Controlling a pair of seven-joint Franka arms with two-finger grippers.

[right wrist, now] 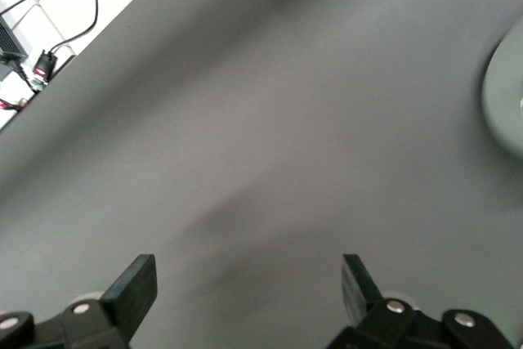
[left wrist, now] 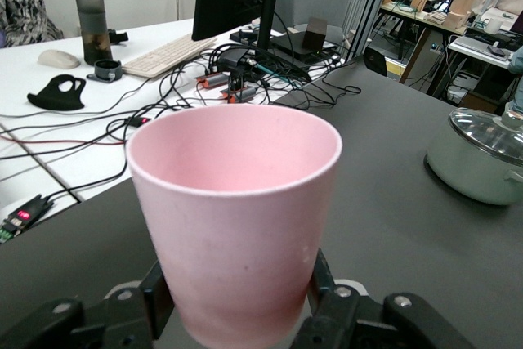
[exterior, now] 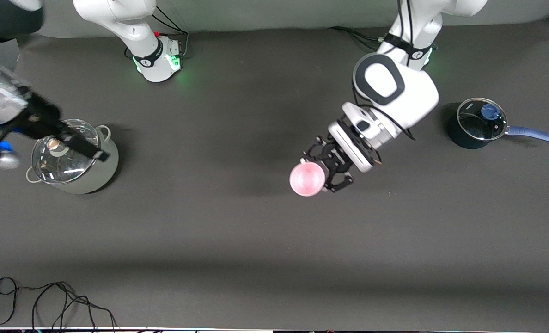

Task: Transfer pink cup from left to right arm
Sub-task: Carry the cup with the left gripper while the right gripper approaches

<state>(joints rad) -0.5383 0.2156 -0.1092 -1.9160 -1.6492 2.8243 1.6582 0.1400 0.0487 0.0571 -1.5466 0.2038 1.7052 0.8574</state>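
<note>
Front view: the pink cup (exterior: 306, 179) is up in the air over the middle of the counter (exterior: 237, 222), its open mouth turned up toward the high camera, so its long axis runs roughly vertical. The left gripper (exterior: 326, 167) has its fingers clenched on the cup's wall. The right gripper (exterior: 78, 144) hangs over the glass-lidded grey pot (exterior: 73, 157) at the right arm's end of the counter — well apart from the cup, with bare counter between them. The handover turns on that gap; as I judge it, the right arm must cross it toward the middle before it can take the cup. A blue-handled saucepan (exterior: 480, 124) sits at the left arm's end.

Left wrist view: the cup stands upright between the black fingers (left wrist: 325, 293), pinched low on its body, so the upper wall and rim are free for a second grip. The grey pot shows farther off.

Right wrist view: the right fingers (right wrist: 131, 290) stand wide and released, holding nothing — only bare counter and an edge of the pot beneath them.
</note>
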